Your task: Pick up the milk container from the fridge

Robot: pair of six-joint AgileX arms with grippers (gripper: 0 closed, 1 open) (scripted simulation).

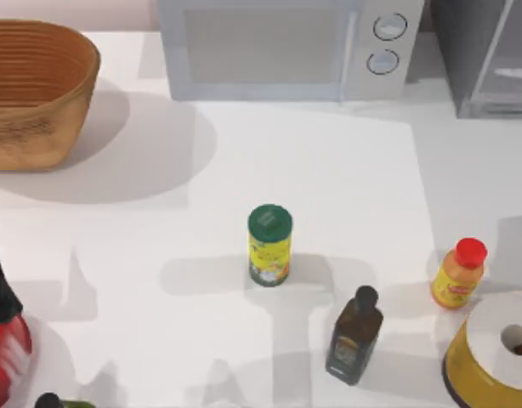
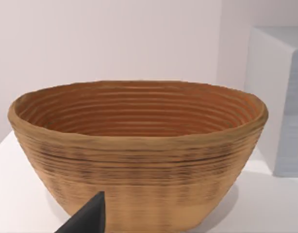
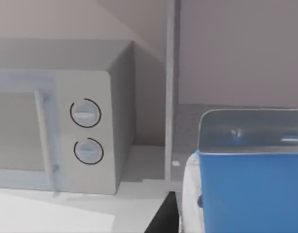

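The milk container (image 3: 251,189), a blue carton with a white side, looms close in the right wrist view. My right gripper (image 3: 188,221) is shut on it, and one dark fingertip (image 3: 163,218) presses against its white side. Just behind it stands the light grey frame of the fridge (image 3: 171,73). From above, the fridge (image 1: 490,59) is the dark grey cabinet at the table's back right corner. My left gripper (image 2: 91,218) hangs in front of the woven basket (image 2: 139,145).
A white microwave (image 1: 286,47) stands at the back centre and the basket (image 1: 36,93) at the back left. A green-capped can (image 1: 269,245), a dark bottle (image 1: 354,336), an orange bottle (image 1: 458,274) and a yellow round container (image 1: 490,357) occupy the front. A red object (image 1: 2,340) is at the left edge.
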